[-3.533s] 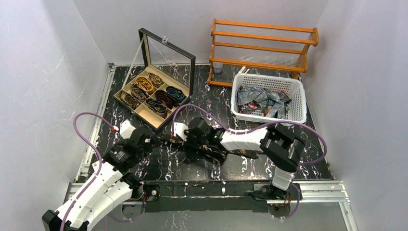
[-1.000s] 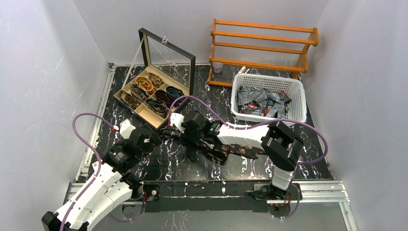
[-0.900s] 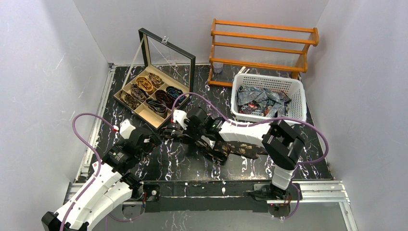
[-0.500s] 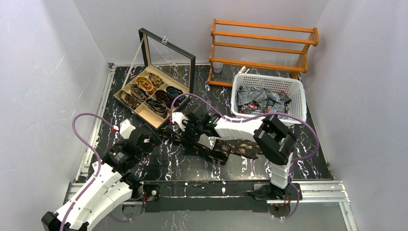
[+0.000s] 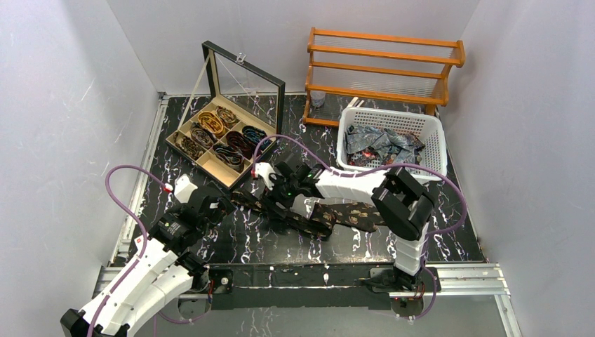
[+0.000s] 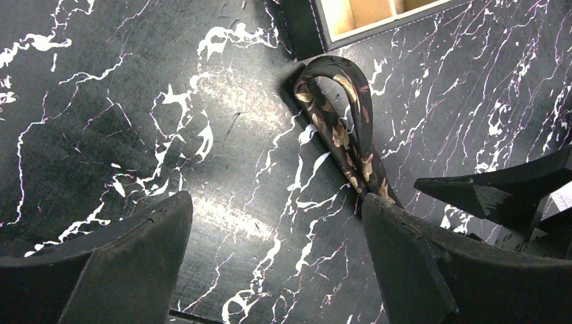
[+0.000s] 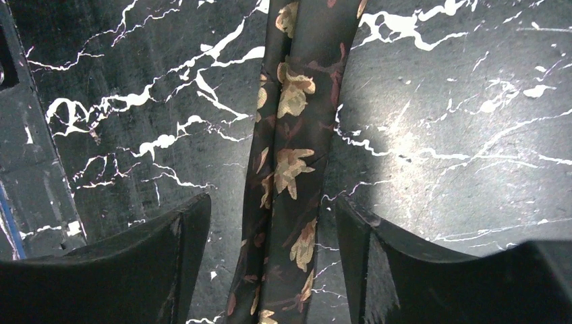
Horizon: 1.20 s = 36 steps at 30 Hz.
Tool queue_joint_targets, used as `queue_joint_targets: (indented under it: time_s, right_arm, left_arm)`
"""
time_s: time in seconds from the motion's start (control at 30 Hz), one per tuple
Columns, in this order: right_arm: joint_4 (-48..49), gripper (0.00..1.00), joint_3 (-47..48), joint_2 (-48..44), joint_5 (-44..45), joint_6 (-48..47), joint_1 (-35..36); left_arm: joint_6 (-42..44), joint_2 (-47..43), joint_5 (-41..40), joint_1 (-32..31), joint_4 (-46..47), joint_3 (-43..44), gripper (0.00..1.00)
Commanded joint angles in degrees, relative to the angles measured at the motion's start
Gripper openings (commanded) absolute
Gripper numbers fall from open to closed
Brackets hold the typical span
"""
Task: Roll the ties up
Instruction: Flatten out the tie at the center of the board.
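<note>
A dark tie with gold floral spots [image 5: 345, 214] lies flat across the black marble table [image 5: 231, 242]. Its left end is folded back into a small loop [image 6: 335, 74] beside the box corner. My right gripper [image 5: 272, 202] stands open just above the doubled strip. In the right wrist view the tie [image 7: 290, 162] runs between the two fingers of that gripper [image 7: 270, 260] without being pinched. My left gripper [image 5: 226, 206] is wide open near the loop. In the left wrist view the left gripper [image 6: 276, 263] has only bare table between its fingers, and the tie passes by the right fingertip [image 6: 398, 223].
An open wooden box [image 5: 210, 163] with rolled ties in its compartments stands at the back left, its corner [image 6: 307, 30] close to the loop. A white basket [image 5: 435, 151] of loose ties sits at the back right. A wooden rack [image 5: 382, 67] stands behind it.
My right gripper was shut on the tie's folded part and has opened, leaving it on the table. The right arm shifted slightly. The left arm has stayed still and open.
</note>
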Motion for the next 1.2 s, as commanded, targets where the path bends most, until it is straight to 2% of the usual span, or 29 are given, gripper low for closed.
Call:
queue_joint_targets:
  time_s: [0.0,0.17,0.3,0.37,0.43,0.5,0.6,0.7,0.83,0.9,0.97,1.1,1.17]
  right_arm:
    - [3.1,0.77,-2.9,-3.7,1.3,1.6,1.2]
    - [7.5,0.77,-5.9,-3.7,9.3,1.1,4.0]
    - [11.5,0.67,-7.8,-2.2,17.1,-0.5,6.9]
    - [12.3,0.59,-8.4,-1.5,20.0,-0.7,7.6]
    - [13.0,0.45,-9.0,-1.5,22.3,-0.8,8.0]
    - [13.2,0.31,-9.5,-1.7,23.0,-0.6,8.2]
    - [12.3,0.18,-9.6,-1.9,21.8,-0.1,8.2]
    - [8.4,0.09,-7.6,-3.0,13.1,1.2,8.1]
    - [1.4,0.09,-3.3,-5.0,-6.6,3.2,6.7]
    - [0.8,0.09,-1.9,-5.2,-19.4,6.0,5.4]
    - [1.8,0.09,-0.7,-4.3,-28.1,8.1,4.9]
    - [3.6,0.09,3.7,0.0,-39.6,13.0,4.5]
    - [4.5,0.10,6.9,3.1,-41.3,15.5,4.4]
  left_arm:
    - [-0.2,-0.9,-2.4,-0.2,-1.3,0.3,0.93]
    - [-0.3,-0.7,-2.0,-0.2,-1.1,0.3,0.93]
    - [-0.4,-0.5,-2.4,-0.2,-1.6,0.5,0.93]
    - [-0.4,-0.6,-2.6,-0.2,-1.7,0.7,0.93]
    - [-0.3,-0.7,-2.8,-0.2,-2.0,1.0,0.93]
    - [-0.3,-0.7,-3.2,-0.2,-2.3,1.1,0.93]
    - [-0.3,-0.7,-3.3,-0.2,-2.3,1.0,0.93]
    - [-0.2,-0.7,-3.2,-0.2,-2.5,1.3,0.93]
    - [-0.1,-0.8,-3.4,-0.2,-4.0,3.2,0.93]
    - [-0.1,-1.3,-3.7,-0.1,-5.0,4.7,0.93]
    - [0.1,-2.2,-3.9,-0.2,-5.6,6.3,0.93]
    - [0.4,-4.3,-4.8,-0.2,-7.1,9.1,0.93]
    - [0.5,-5.4,-5.3,-0.2,-7.7,10.1,0.93]
